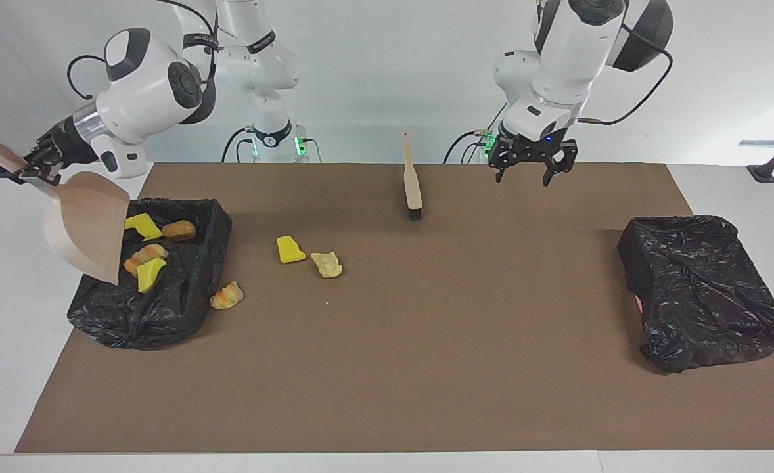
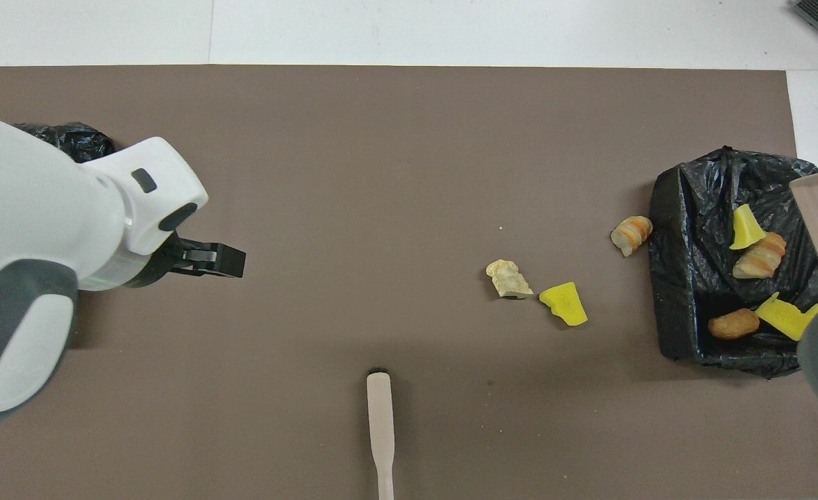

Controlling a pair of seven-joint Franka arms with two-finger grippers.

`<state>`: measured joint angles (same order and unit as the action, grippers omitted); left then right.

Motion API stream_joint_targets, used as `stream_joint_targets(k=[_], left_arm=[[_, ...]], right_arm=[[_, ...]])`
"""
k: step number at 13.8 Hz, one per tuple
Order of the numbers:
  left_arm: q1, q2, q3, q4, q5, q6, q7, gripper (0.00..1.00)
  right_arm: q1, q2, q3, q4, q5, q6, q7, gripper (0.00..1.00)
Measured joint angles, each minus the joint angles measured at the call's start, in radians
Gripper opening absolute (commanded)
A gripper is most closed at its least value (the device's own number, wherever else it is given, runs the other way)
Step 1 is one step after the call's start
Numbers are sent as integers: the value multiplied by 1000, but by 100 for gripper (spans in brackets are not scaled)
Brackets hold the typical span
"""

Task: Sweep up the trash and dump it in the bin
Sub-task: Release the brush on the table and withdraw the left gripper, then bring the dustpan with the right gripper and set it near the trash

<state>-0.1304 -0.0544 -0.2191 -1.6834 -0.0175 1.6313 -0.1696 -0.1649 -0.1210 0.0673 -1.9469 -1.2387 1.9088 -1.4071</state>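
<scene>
My right gripper (image 1: 32, 165), upper left, pinches the dustpan (image 1: 88, 223), which the overhead frame edge cuts off; my left gripper (image 1: 533, 169) hangs spread, empty.

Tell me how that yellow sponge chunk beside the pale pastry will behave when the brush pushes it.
The sponge chunk looks like light foam, so it will probably slide easily on the mat. Its flat wedge shape suggests skidding or flipping, not rolling. It sits beside the pastry, so both may move together.
</scene>
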Motion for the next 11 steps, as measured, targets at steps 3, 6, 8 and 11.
stream_joint_targets(k=[3, 6, 8, 11], left_arm=[[60, 0, 2, 56, 1, -58, 77, 100], [111, 4, 4, 97, 1, -92, 145, 100], [142, 10, 5, 120, 1, -105, 196, 100], [164, 25, 8, 155, 1, -121, 219, 100]], right_arm=[[0, -5, -10, 30, 173, -21, -11, 0], [3, -3, 0, 37, 428, -100, 26, 0], [6, -3, 14, 38, 557, -140, 88, 0], [11, -3, 22, 38, 748, -168, 188, 0]])
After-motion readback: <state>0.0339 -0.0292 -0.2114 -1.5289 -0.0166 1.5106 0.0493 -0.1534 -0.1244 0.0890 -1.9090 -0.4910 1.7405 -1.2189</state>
